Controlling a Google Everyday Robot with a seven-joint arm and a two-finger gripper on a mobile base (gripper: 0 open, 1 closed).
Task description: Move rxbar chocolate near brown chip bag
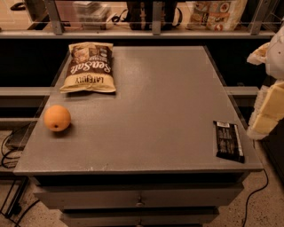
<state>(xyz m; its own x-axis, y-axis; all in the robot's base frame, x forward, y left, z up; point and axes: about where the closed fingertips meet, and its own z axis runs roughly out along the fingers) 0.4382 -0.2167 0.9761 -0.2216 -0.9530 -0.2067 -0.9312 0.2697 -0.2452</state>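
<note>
The rxbar chocolate (229, 140) is a small flat black wrapper lying near the table's front right corner. The brown chip bag (90, 67) lies flat at the table's far left, its "Sea Salt" lettering upside down to me. The two are far apart, across the table's diagonal. My gripper (267, 113) shows as pale cream and white parts at the right edge of the view. It is above and to the right of the rxbar and not touching it.
A round orange fruit (57, 118) sits near the left edge of the grey table (155, 111), in front of the chip bag. A shelf with bags and boxes (213, 13) runs behind the table. Cables lie on the floor at the left and right.
</note>
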